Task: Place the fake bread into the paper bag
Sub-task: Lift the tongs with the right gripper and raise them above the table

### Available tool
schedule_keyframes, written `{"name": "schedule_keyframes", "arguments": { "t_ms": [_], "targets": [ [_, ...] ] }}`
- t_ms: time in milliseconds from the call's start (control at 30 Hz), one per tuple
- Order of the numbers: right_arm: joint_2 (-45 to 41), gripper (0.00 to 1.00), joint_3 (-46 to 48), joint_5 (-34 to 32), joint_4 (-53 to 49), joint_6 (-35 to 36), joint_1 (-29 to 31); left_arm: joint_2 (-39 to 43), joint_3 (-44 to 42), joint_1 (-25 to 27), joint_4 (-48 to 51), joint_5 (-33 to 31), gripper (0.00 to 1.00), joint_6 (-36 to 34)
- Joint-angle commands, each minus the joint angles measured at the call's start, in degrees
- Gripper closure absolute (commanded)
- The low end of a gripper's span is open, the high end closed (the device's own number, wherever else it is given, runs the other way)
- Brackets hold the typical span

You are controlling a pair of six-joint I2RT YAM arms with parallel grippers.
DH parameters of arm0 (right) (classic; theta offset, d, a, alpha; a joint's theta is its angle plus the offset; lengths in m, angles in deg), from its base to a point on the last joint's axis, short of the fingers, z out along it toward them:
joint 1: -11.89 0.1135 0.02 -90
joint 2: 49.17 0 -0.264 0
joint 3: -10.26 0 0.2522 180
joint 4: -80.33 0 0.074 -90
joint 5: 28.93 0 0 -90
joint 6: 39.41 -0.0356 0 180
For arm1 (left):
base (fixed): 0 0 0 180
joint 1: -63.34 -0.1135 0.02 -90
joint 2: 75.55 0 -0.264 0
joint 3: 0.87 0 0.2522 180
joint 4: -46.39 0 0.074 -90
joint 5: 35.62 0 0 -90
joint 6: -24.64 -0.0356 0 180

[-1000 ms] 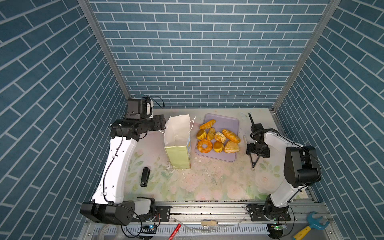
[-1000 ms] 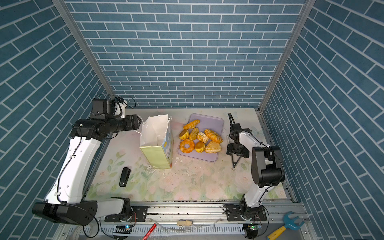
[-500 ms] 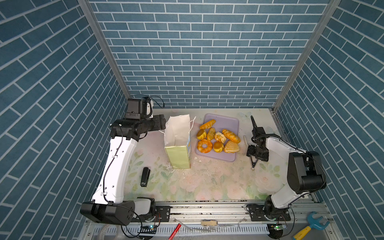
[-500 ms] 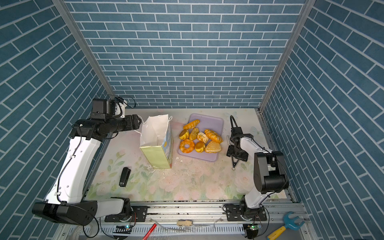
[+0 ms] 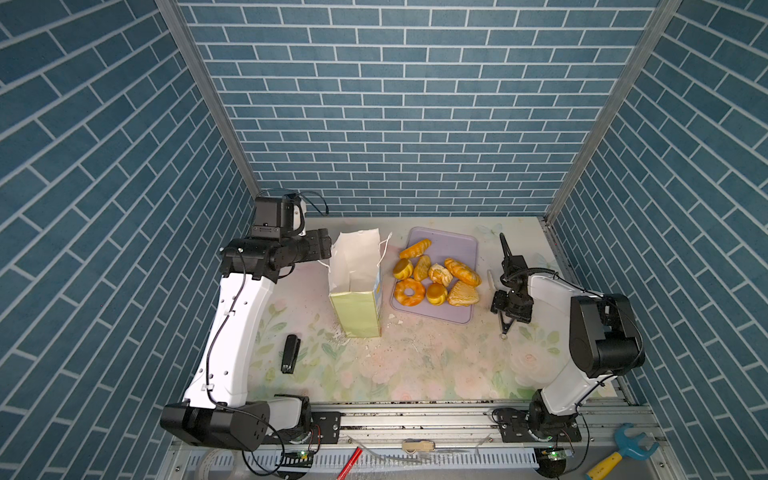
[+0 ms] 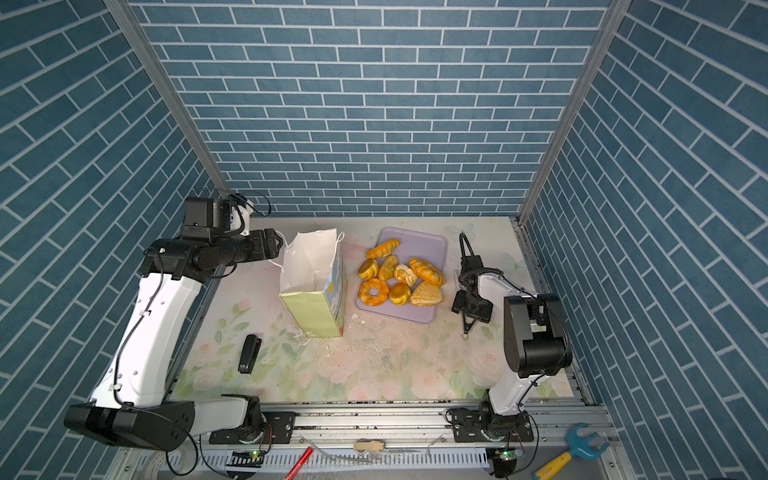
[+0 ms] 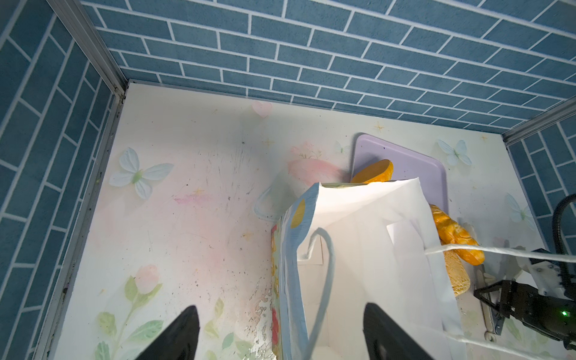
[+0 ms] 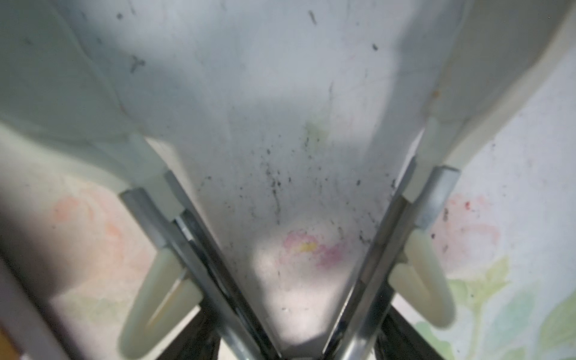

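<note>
Although none is yet bagged, the fake bread (image 5: 440, 275) lies clustered on the lilac tray (image 5: 457, 245), just beside the upright paper bag (image 5: 357, 307). Judged light, glossy and slippery: take each piece across its narrow middle. The left gripper (image 7: 280, 336) gapes wide at the bag's rim; the right gripper (image 5: 510, 311) straddles metal tongs (image 8: 207, 249), grip not determinable.

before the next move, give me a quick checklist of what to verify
1. Paper bag upright, mouth open: ok.
2. Fake bread, eight pieces, all on the lilac tray: ok.
3. Left claw open at the bag's rim, gripping nothing: ok.
4. Right claw firmly closed on the metal tongs: cannot tell.
5. Black stapler lying apart from the bag and tray: ok.
</note>
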Motion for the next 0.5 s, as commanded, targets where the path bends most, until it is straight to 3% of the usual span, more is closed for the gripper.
{"name": "schedule_keyframes", "arguments": {
  "t_ms": [0,333,467],
  "targets": [
    [1.2,0.27,1.7,1.0,1.5,-1.2,-0.1,0.6,-0.2,-0.3,-0.7,-0.3,0.16,0.4],
    [-1.1,0.47,2.3,-1.0,0.5,1.4,0.0,2.1,-2.0,-0.3,-1.3,0.2,0.17,1.3],
    [-5.8,0.50,1.5,-2.8,-1.8,2.0,0.0,2.8,-2.4,-0.3,-1.2,0.2,0.17,1.4]
  ]
}}
